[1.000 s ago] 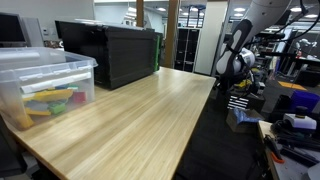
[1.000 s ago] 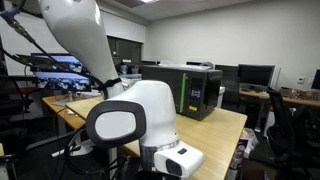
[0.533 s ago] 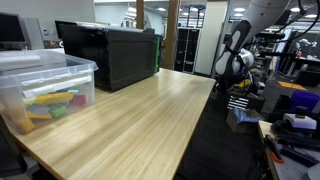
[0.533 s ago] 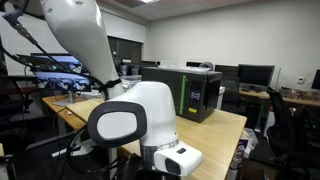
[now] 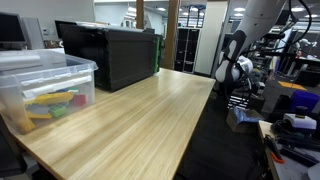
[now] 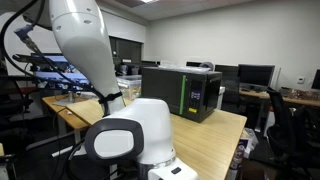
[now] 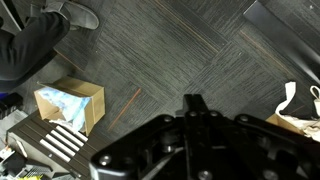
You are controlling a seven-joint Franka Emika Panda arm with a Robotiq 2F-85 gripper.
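Over the last second the arm has swung lower beside the table, its gripper pressed together on nothing above the carpet. The nearest thing, 1 open cardboard box, sits on that floor well apart from the gripper, untouched.

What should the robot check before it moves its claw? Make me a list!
1. The claw is shut with nothing in it: ok.
2. The claw is above the wooden table: not ok. It points down at the carpet off the table's edge.
3. The cardboard box is apart from the claw: ok.
4. Nobody is close by: not ok. A person's shoe shows on the carpet.
5. The plastic bin of toys stands upright on the table: ok.
6. There is enough room between claw and carpet: cannot tell.
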